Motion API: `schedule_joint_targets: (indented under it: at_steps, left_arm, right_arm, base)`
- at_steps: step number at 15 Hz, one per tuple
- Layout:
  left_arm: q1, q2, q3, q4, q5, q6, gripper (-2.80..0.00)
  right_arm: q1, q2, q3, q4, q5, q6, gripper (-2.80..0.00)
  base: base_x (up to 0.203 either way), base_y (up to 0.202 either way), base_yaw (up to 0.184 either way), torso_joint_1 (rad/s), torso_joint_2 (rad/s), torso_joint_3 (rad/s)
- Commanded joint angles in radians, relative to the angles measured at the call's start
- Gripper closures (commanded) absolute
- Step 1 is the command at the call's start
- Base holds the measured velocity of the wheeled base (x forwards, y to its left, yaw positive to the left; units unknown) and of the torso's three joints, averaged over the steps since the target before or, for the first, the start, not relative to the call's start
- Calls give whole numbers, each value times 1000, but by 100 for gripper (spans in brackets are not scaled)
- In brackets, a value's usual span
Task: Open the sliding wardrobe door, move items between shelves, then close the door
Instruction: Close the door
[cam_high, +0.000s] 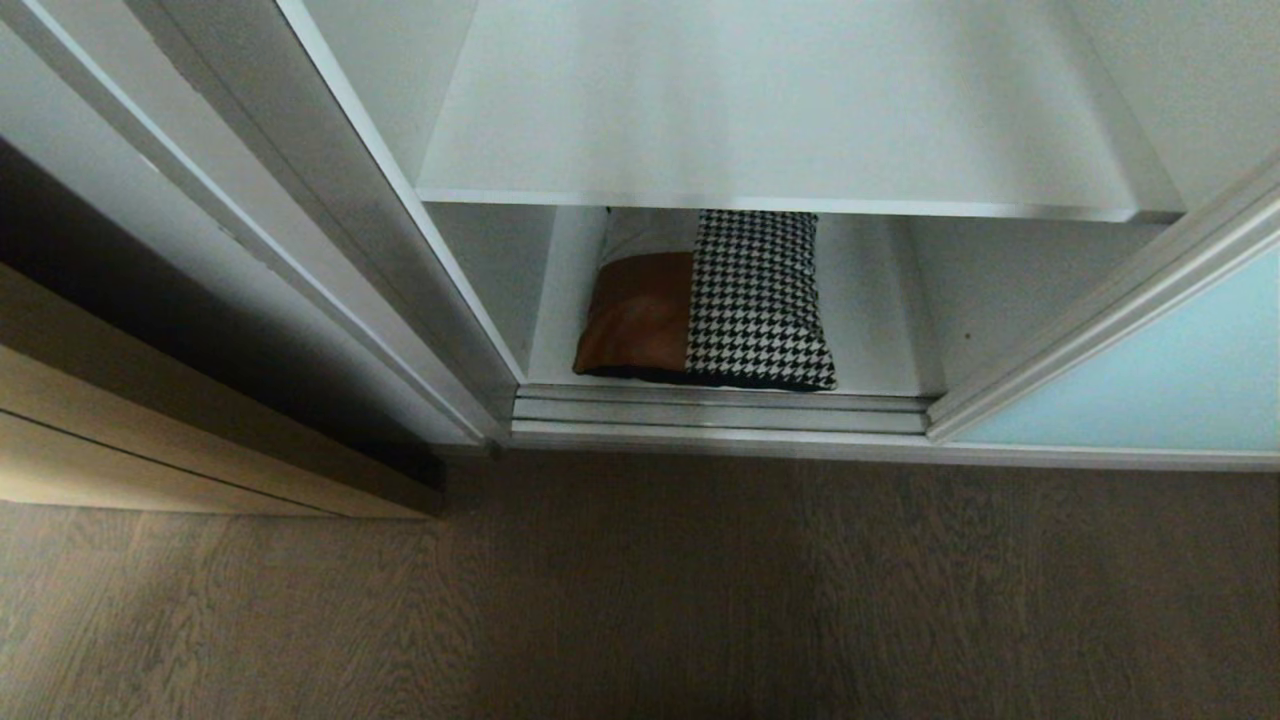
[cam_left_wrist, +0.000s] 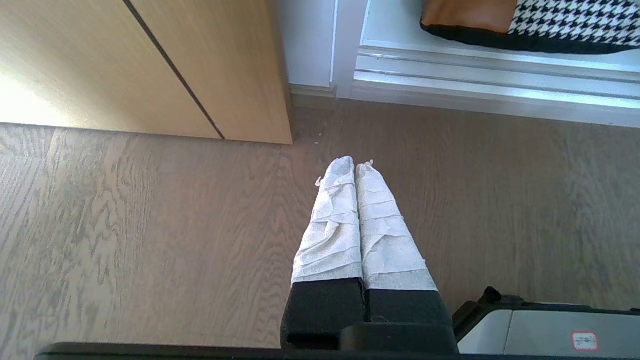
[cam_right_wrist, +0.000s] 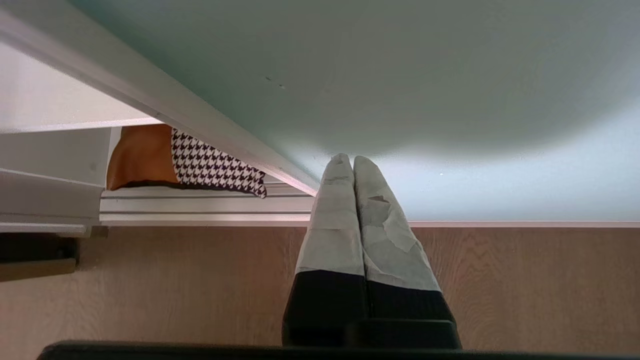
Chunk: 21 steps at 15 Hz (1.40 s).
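The pale aqua sliding wardrobe door (cam_high: 1150, 380) stands slid to the right, leaving the wardrobe open. Inside, the cushion (cam_high: 705, 305) of houndstooth, tan leather and white lies on the bottom shelf (cam_high: 880, 340), under an empty white shelf (cam_high: 780, 110). My right gripper (cam_right_wrist: 348, 161) is shut, tips close before the door's glass (cam_right_wrist: 400, 75) near its silvery frame edge (cam_right_wrist: 150, 95); the cushion (cam_right_wrist: 185, 162) shows past that edge. My left gripper (cam_left_wrist: 354, 166) is shut and empty, hanging over the wooden floor; the cushion (cam_left_wrist: 525, 22) lies beyond the track. Neither arm shows in the head view.
A silvery floor track (cam_high: 720, 410) runs along the wardrobe's front. A light-brown wooden panel (cam_high: 150, 440) stands at the left beside the wardrobe's side frame (cam_high: 330, 230). Grey-brown wooden floor (cam_high: 700, 600) spreads in front. Part of my base (cam_left_wrist: 545, 332) shows by the left gripper.
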Motion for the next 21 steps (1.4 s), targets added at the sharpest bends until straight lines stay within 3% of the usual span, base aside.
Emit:
schedule_joint_targets:
  at_steps: [1,5,12,16,21]
  left_arm:
    - [-1,0,0,-1,1,-1,0]
    - [-1,0,0,-1,1,-1,0]
    - [1,0,0,-1,1,-1,0]
    - [1,0,0,-1,1,-1,0]
    - [-1,0,0,-1,1,-1,0]
  right_arm:
    - [12,11,-2,-3,2,1,0]
    - [46,-28,3,-3,4,71,0]
    - [124,-58,19,-4,3,72,0]
    - [199,-120,73,-1,3,63,0]
    - [357,-168,96,-1,2,65,0]
  base:
    - [0,0,0,0,0,0]
    - [0,0,0,0,0,0]
    - [0,0,0,0,0,0]
    - [0,0,0,0,0,0]
    - [0,0,0,0,0,0]
